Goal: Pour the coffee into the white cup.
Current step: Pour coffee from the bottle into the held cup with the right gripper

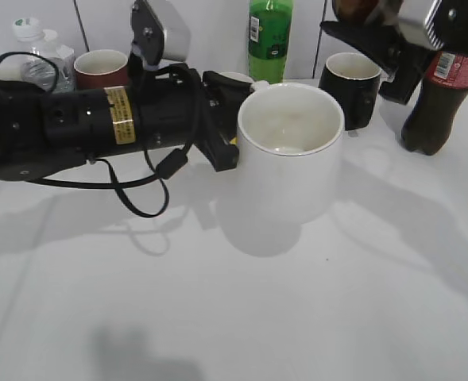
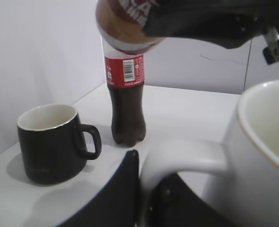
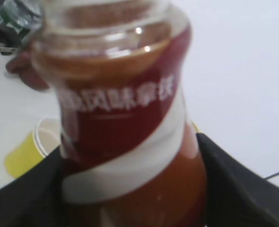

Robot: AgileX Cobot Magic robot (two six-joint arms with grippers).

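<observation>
The white cup (image 1: 289,151) is held upright and empty above the table's middle; it also fills the right of the left wrist view (image 2: 265,156). My left gripper (image 1: 224,131) lies level with the table and is shut on the cup's handle (image 2: 186,156), one black finger on each side (image 2: 151,182). My right gripper (image 1: 370,32) is at the top right, above and behind the cup. It is shut on the coffee bottle (image 3: 125,109), which has brown liquid and a red-and-white label. The bottle's end shows at the top of the left wrist view (image 2: 125,23).
A black mug (image 1: 351,83) stands behind the white cup, with a cola bottle (image 1: 434,103) to its right. A green bottle (image 1: 269,36), a dark red cup (image 1: 100,70) and a water bottle (image 1: 35,48) stand along the back wall.
</observation>
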